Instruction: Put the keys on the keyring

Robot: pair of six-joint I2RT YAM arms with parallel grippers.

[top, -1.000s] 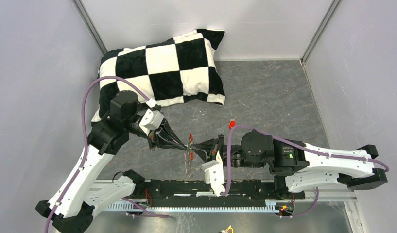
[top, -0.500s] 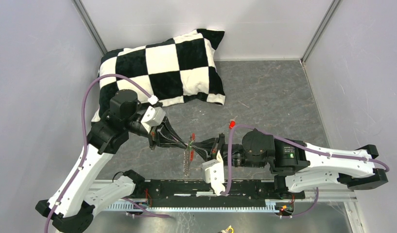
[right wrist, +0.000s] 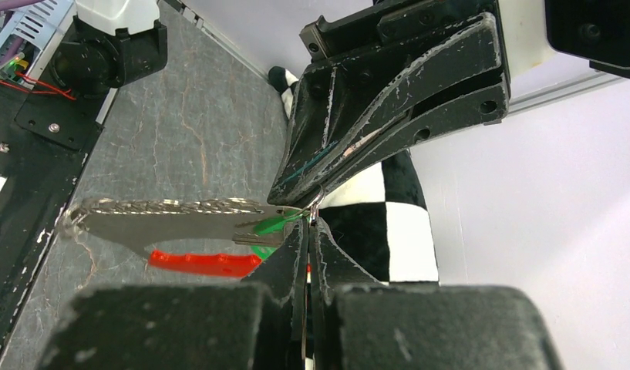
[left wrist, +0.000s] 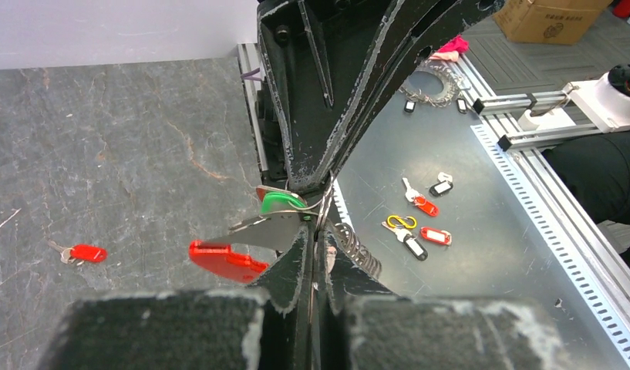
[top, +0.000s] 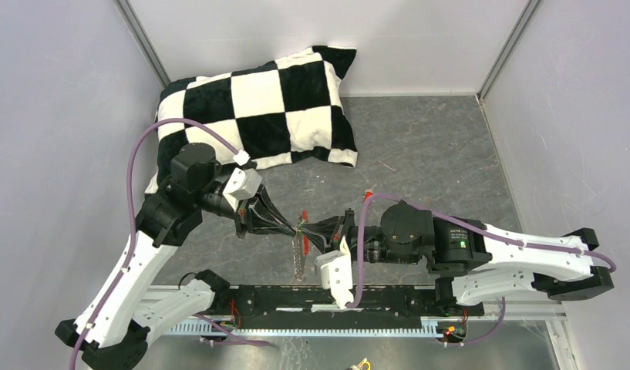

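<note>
My left gripper (top: 294,228) and right gripper (top: 311,231) meet tip to tip above the middle of the grey table (top: 419,154). In the left wrist view my left gripper (left wrist: 315,231) is shut on the keyring's thin wire ring (left wrist: 325,206). Its silvery chain (left wrist: 356,247) and curved red fob (left wrist: 225,260) hang beside the fingers. The green-headed key (left wrist: 281,202) sits at the ring, against the right gripper's tips. In the right wrist view my right gripper (right wrist: 308,225) is shut, with the green key (right wrist: 269,225) partly behind its finger. The red-headed key (left wrist: 86,253) lies alone on the table.
A black and white checkered pillow (top: 257,108) lies at the back left. A black rail (top: 335,301) runs along the near edge. Several spare key tags (left wrist: 419,223) lie on the metal bench beyond the rail. Grey walls close in both sides.
The right arm has barely moved, and the tips are still together. The chain still hangs below them. The red-headed key has not moved.
</note>
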